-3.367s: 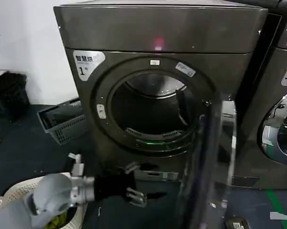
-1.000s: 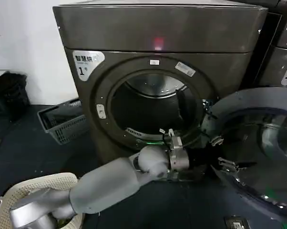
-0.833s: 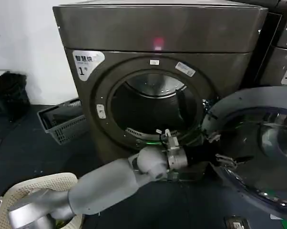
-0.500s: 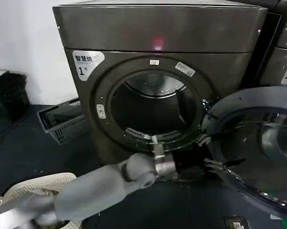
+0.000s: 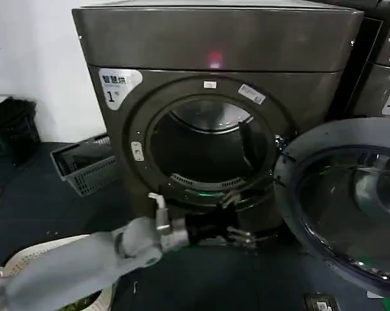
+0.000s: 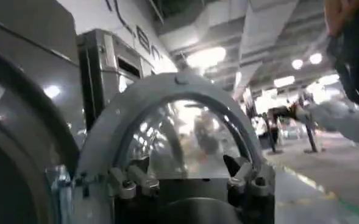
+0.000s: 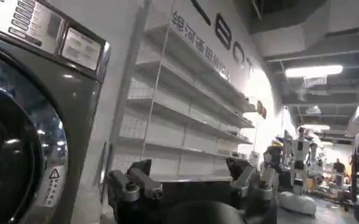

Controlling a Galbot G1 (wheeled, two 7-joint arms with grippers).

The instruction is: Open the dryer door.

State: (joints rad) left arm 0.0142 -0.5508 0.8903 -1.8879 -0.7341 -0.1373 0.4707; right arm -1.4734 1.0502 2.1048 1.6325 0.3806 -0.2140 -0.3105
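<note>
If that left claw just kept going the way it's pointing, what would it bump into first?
Most likely the open dryer door. The left gripper, fingers open, points right across the dryer's front, and the wrist view shows the door's grey inner side straight ahead. How far off it is remains unclear.

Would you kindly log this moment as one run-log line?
door: swung wide open to the right | left tool: open, low before drum opening, clear of door | right tool: open, idle

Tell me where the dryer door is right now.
In the head view the dryer door stands swung wide open on the right of the drum opening, grey inner side facing out, with the open left gripper just beside its near edge.
</note>
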